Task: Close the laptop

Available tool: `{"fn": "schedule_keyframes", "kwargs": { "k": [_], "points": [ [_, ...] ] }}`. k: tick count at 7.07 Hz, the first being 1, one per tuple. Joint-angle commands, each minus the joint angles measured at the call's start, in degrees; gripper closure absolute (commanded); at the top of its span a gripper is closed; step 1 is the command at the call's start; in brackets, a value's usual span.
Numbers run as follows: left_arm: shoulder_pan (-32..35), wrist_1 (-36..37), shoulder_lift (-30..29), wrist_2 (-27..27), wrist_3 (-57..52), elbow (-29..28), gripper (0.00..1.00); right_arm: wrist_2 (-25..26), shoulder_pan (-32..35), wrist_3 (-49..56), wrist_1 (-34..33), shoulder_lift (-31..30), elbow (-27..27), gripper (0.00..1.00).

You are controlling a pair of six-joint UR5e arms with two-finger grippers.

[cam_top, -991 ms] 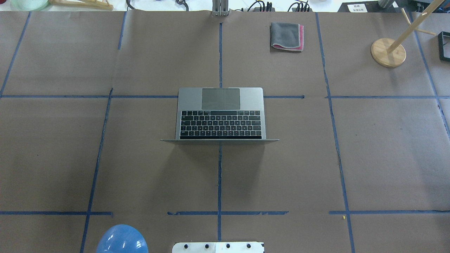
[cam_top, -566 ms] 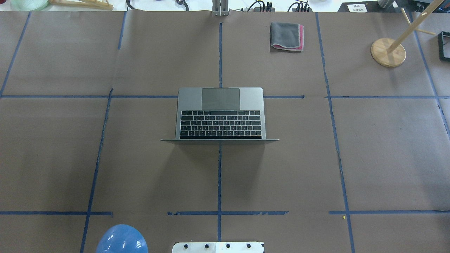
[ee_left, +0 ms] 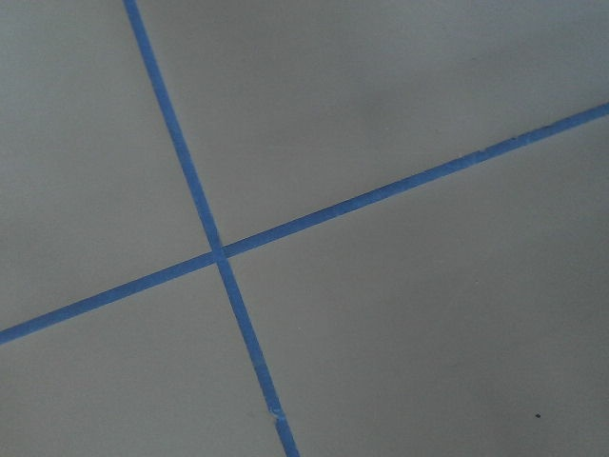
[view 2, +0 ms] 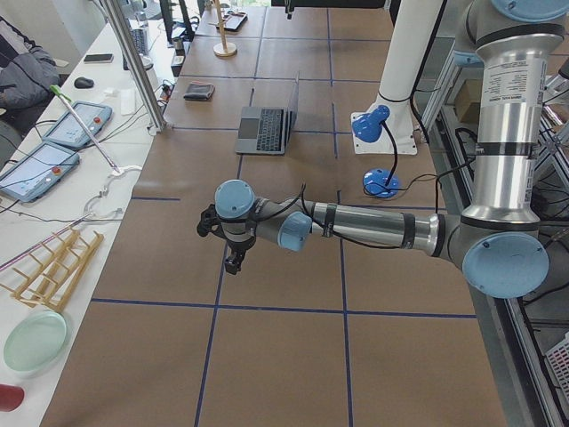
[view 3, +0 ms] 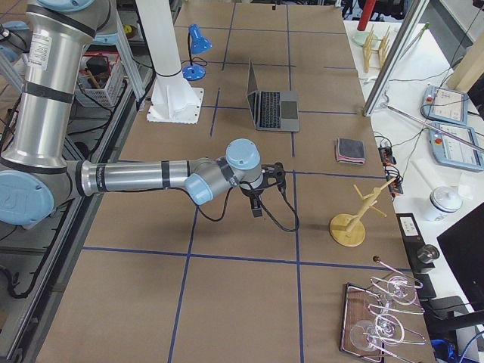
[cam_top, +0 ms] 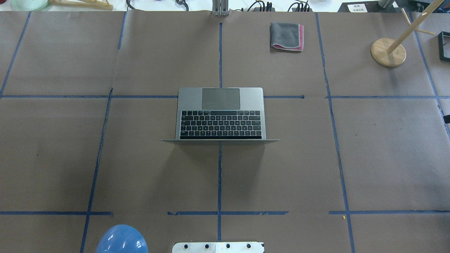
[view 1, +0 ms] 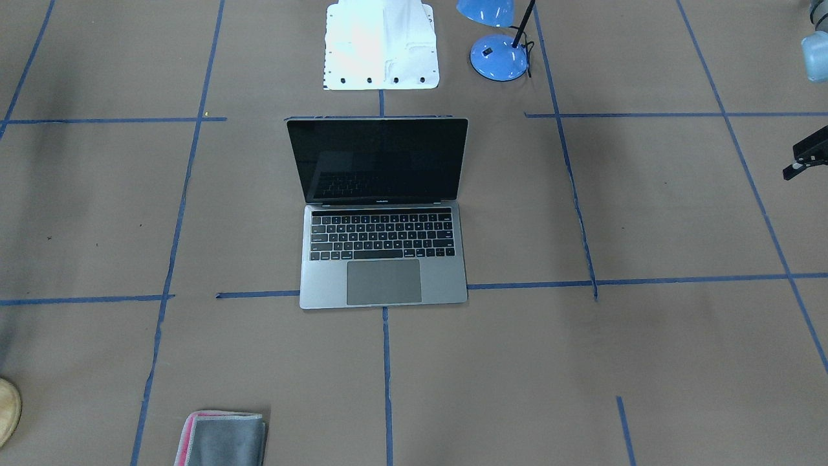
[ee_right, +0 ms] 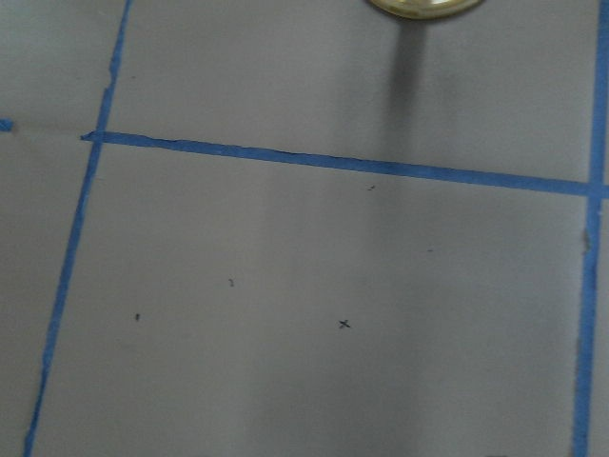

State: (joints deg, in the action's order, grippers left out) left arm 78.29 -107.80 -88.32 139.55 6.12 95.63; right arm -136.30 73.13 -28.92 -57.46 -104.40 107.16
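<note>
The laptop (cam_top: pixel 220 112) stands open at the table's middle, its keyboard and trackpad facing away from the robot. Its black screen (view 1: pixel 378 162) is upright, and only the lid's thin top edge shows in the overhead view. It also shows in the left view (view 2: pixel 267 129) and the right view (view 3: pixel 272 106). My left gripper (view 2: pixel 233 258) hangs over bare table far to the laptop's left; part of it shows at the front view's right edge (view 1: pixel 805 162). My right gripper (view 3: pixel 257 203) hangs far to the laptop's right. Both are open.
A folded grey-and-pink cloth (cam_top: pixel 286 36) lies at the far side. A wooden stand (cam_top: pixel 388 52) is at the far right, with a black frame (cam_top: pixel 443 45) beside it. A blue lamp (cam_top: pixel 122 239) and the white base plate (cam_top: pixel 218 247) are near the robot.
A small dark part of the right gripper has come into the overhead view at its right edge. The laptop has not moved.
</note>
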Motion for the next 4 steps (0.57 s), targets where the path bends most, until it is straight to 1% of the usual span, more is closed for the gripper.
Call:
{"fn": "schedule_keyframes", "kwargs": {
  "k": [1, 2, 3, 4],
  "points": [
    [-7.4, -19.0, 3.1, -0.6, 21.8, -0.1, 0.00, 0.4, -6.5, -13.9, 11.2, -0.2, 0.0, 0.01],
    [-9.9, -28.0, 5.0, -0.6, 30.9, 0.0, 0.00, 0.6, -8.6, -18.1, 14.5, -0.2, 0.0, 0.01],
    [-12.3, -33.1, 5.4, -0.6, 37.5, 0.3, 0.00, 0.6, -10.0, -21.7, 17.8, -0.3, 0.0, 0.01],
    [-16.1, -37.6, 5.4, -0.8, 44.3, 0.4, 0.00, 1.2, -11.8, -26.2, 22.8, -0.7, 0.0, 0.02]
  ]
}}
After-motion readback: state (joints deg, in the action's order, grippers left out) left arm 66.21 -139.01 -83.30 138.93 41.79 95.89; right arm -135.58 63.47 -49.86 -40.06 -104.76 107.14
